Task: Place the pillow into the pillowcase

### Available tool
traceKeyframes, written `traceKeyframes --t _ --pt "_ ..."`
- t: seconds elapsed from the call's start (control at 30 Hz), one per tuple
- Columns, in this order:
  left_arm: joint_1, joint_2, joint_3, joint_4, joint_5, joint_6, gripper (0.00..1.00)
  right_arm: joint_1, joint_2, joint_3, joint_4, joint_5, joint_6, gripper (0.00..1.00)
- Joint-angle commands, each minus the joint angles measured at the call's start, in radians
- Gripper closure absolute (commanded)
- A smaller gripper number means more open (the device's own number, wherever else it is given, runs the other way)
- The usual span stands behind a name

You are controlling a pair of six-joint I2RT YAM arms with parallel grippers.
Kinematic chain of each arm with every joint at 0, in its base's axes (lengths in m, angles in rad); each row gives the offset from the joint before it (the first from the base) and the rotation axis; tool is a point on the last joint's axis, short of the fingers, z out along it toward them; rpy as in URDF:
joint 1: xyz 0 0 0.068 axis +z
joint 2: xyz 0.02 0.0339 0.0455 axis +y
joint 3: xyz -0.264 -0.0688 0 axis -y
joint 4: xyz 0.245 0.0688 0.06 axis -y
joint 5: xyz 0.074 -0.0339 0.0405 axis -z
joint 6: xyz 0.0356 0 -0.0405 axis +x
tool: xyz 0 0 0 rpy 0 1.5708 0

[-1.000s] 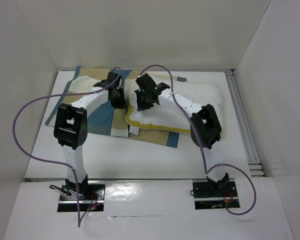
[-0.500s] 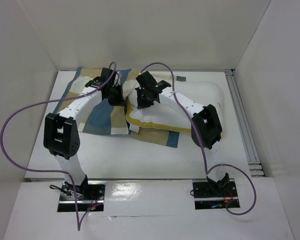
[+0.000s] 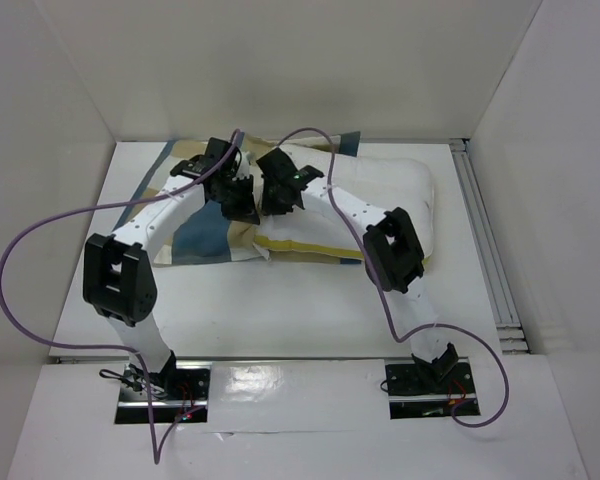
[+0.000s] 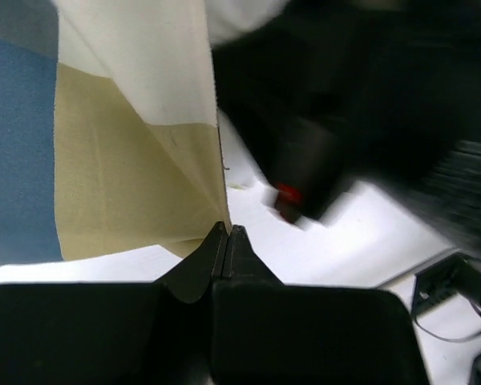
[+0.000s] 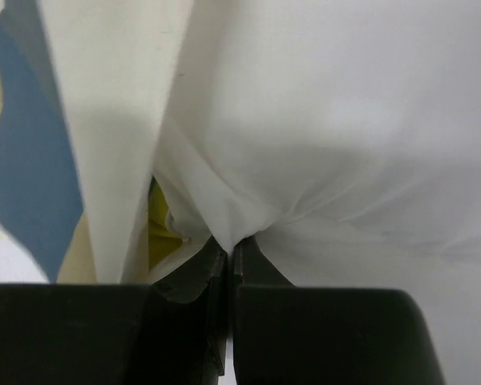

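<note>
The white pillow (image 3: 380, 195) lies across the middle right of the table, its yellow edge band (image 3: 300, 243) facing the front. The checked pillowcase (image 3: 195, 225) lies to its left, bunched against the pillow's left end. My left gripper (image 3: 242, 205) is shut on the pillowcase's edge; in the left wrist view (image 4: 227, 230) the tan and blue cloth (image 4: 128, 160) hangs from the jaws. My right gripper (image 3: 276, 198) is right beside it, shut on a fold of the pillow (image 5: 345, 120). In the right wrist view (image 5: 234, 243) the yellow piping (image 5: 159, 220) and a cream pillowcase panel (image 5: 112, 120) sit just to the left.
A metal rail (image 3: 485, 240) runs along the table's right edge. White walls enclose the table at the back and both sides. A purple cable (image 3: 40, 230) loops out to the left of the left arm. The right arm's black wrist (image 4: 345, 120) fills the left wrist view's upper right.
Both grippers have closed in on each other at the pillow's left end. The pillow has shifted left and back. The pillowcase has bunched up and only a thin strip of its front right corner still shows under the pillow.
</note>
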Motion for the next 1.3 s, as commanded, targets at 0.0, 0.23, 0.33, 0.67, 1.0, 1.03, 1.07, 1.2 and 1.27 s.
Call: traceKeyframes --t 0.0,0.23,0.33,0.67,1.0,1.03,1.07,1.2,1.27 --pt "-0.011 0.000 0.077 -0.114 0.143 0.007 1.00 -0.006 0.038 0.028 0.188 0.141 0.103 1.00" --pt "0.009 0.032 0.158 -0.133 0.266 -0.052 1.00 -0.049 -0.034 -0.142 0.363 0.029 0.258 1.00" --pt "0.032 0.058 0.114 -0.133 0.249 -0.079 1.00 -0.074 -0.163 -0.348 0.600 -0.070 0.319 1.00" --pt "0.071 0.090 0.095 -0.078 0.208 -0.099 1.00 -0.123 -0.507 -0.578 0.463 -0.042 0.211 0.19" --pt "0.052 0.135 0.180 -0.087 0.218 -0.109 1.00 -0.186 -0.622 -0.614 -0.100 0.356 -0.104 0.00" --pt "0.052 0.147 0.195 -0.098 0.218 -0.109 1.00 -0.195 -0.622 -0.628 -0.121 0.356 -0.104 0.00" --pt "0.043 0.147 0.195 -0.098 0.206 -0.109 1.00 -0.206 -0.605 -0.658 -0.134 0.342 -0.095 0.00" --pt "0.022 0.159 0.215 -0.108 0.206 -0.119 1.00 -0.243 -0.579 -0.776 -0.012 0.134 -0.086 0.03" --pt "0.012 0.170 0.224 -0.108 0.197 -0.119 1.00 -0.243 -0.554 -0.816 0.116 0.057 -0.073 0.20"
